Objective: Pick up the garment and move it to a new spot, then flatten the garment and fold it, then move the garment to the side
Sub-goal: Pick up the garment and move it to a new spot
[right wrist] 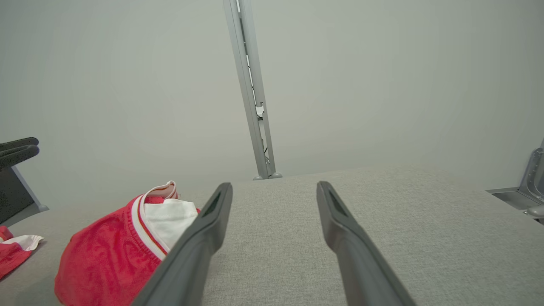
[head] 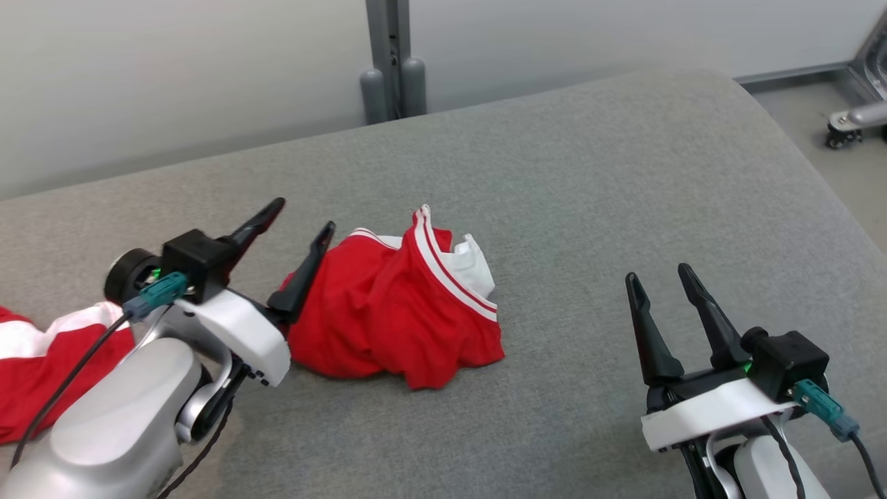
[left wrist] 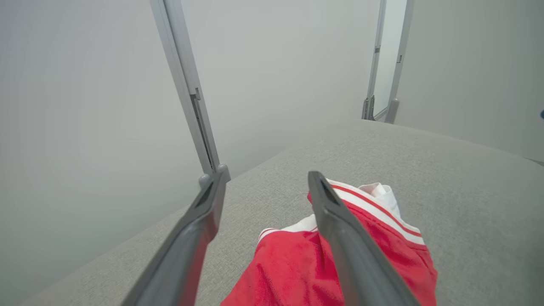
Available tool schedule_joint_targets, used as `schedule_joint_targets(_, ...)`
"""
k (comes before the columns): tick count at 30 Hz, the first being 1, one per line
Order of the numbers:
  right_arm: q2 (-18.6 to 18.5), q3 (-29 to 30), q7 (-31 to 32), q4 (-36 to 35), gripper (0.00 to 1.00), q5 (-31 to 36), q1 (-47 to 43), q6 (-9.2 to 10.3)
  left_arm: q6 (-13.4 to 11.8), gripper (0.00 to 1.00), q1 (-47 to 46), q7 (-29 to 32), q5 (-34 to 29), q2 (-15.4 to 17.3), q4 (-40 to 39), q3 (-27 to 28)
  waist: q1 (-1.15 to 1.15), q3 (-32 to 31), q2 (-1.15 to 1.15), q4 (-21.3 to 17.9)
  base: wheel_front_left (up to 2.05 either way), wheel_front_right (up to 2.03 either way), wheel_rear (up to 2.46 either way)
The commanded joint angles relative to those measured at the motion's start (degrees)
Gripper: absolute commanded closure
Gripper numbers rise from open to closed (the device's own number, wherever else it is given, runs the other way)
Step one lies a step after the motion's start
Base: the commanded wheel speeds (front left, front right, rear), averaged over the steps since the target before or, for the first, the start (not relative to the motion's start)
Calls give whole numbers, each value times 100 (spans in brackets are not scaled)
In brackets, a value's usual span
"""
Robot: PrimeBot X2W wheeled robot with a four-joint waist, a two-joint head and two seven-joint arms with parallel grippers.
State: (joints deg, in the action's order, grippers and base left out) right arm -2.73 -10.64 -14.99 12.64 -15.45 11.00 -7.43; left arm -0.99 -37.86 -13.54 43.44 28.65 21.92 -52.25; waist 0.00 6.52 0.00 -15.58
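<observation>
The garment [head: 395, 305] is a crumpled red heap with white stripes and a white lining, lying in the middle of the grey cushion [head: 589, 208]. My left gripper [head: 303, 218] is open at the heap's left edge, one finger over the red cloth and the other over bare cushion. From the left wrist, that gripper [left wrist: 267, 176] holds nothing, and the garment [left wrist: 289, 272] lies beneath and past one finger. My right gripper [head: 658, 274] stands open at the lower right, well away from the cloth. In the right wrist view this gripper [right wrist: 274, 187] is empty, with the garment [right wrist: 106, 250] to its left.
A second red and white cloth [head: 41, 360] lies at the cushion's far left, partly behind my left arm. A grey post [head: 391, 62] stands against the pale wall behind the cushion. Past the cushion's right edge stands a wheeled metal base [head: 849, 128] on the floor.
</observation>
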Motion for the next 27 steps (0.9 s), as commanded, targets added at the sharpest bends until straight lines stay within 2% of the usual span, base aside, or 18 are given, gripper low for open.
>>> schedule_joint_targets(1, -30, 50, -30, 34, 0, 64, -90, -11, -135, 0, 169, -82, 34, 104, -157, 172, 0, -155, 0, 160, 0, 0, 0)
schedule_joint_targets(6, -30, 47, -30, 61, 0, 2, -175, -11, -433, 0, 643, -166, 6, 255, -645, 776, 0, -335, 0, 412, 0, 0, 0)
schedule_joint_targets(15, -35, 265, -30, -161, 0, 35, -346, -10, -712, 0, 2003, -158, -510, 125, -1340, 2232, 0, -468, 0, 803, 0, 0, 0)
schedule_joint_targets(21, -32, 435, -31, -309, 0, 9, -479, -10, -659, 0, 2884, -159, -722, -175, -1474, 3211, 0, -431, 0, 929, 0, 0, 0)
schedule_joint_targets(27, -30, 600, -30, -382, 0, -61, -528, -10, -463, 0, 3480, -159, -938, -524, -1505, 3982, 0, -418, 0, 948, 0, 0, 0)
